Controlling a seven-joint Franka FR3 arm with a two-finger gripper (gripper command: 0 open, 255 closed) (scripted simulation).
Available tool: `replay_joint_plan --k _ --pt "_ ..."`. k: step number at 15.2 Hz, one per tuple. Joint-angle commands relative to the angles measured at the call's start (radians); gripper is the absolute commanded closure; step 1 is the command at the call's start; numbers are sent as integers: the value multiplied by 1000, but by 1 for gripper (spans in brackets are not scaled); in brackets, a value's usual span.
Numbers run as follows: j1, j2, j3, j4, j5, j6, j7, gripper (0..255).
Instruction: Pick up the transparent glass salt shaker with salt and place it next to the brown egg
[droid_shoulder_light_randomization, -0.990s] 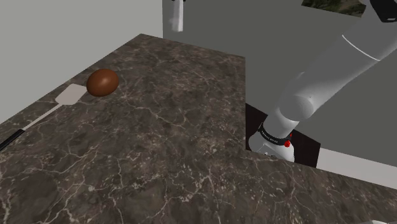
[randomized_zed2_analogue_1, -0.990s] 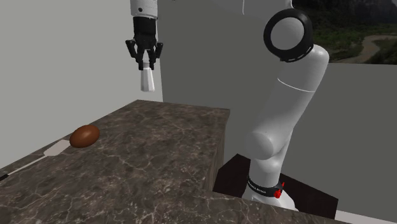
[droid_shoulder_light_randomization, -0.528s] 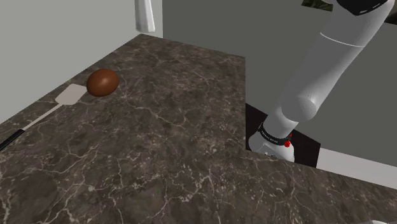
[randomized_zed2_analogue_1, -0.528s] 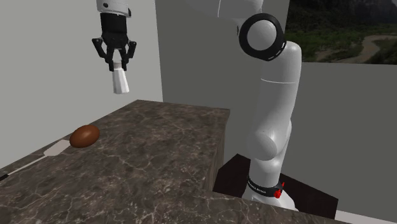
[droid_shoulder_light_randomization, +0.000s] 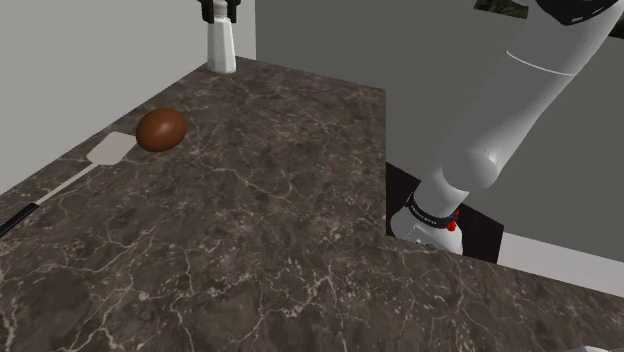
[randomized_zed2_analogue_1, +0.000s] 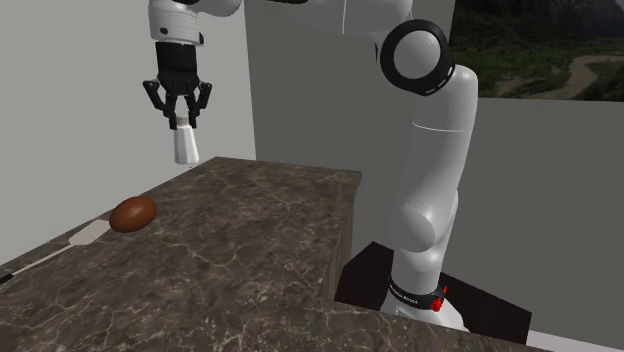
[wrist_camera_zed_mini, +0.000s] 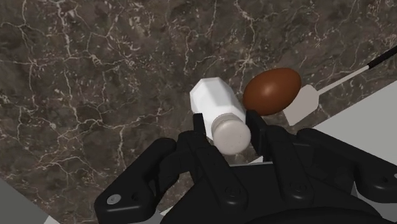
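Jaws closed on the upper end of the salt shaker (wrist_camera_zed_mini: 219, 114), one black finger on each side of its rounded cap, so the faceted body hangs free below them. The shaker is drawn plain white rather than see-through. In the second exterior view it is in the air, close to upright, above the far corner of the tabletop (droid_shoulder_light_randomization: 290, 210) and clear of the stone.

Judged from its build, it is a small, rigid and fairly light thing. If it is glass, as the task says, its smooth sides give a slippery hold and it would not survive a fall onto stone. The grip sits high, with most of the weight beneath it. That suits an upright set-down, but a jolt could make the shaker swing or slide. A hold lower on the flat facets would be steadier.

Beyond it, the brown egg (droid_shoulder_light_randomization: 161, 129) lies on the tabletop, well apart from the shaker in the shoulder view. The egg touches or overlaps the blade of a white spatula (droid_shoulder_light_randomization: 110, 150) beside it. It is round and would likely roll if nudged, so the shaker needs a spot just beside it, not against it.
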Motion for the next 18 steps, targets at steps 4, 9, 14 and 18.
replay_joint_plan --k 4,9,14,18 --pt "-4 -28 -4 -102 12 77 -13 255" --pt "-5 -49 -7 -192 22 148 -23 255" --pt "-5 -62 -8 -274 29 217 -31 255" --pt "-5 -68 -8 -334 32 272 -36 255"
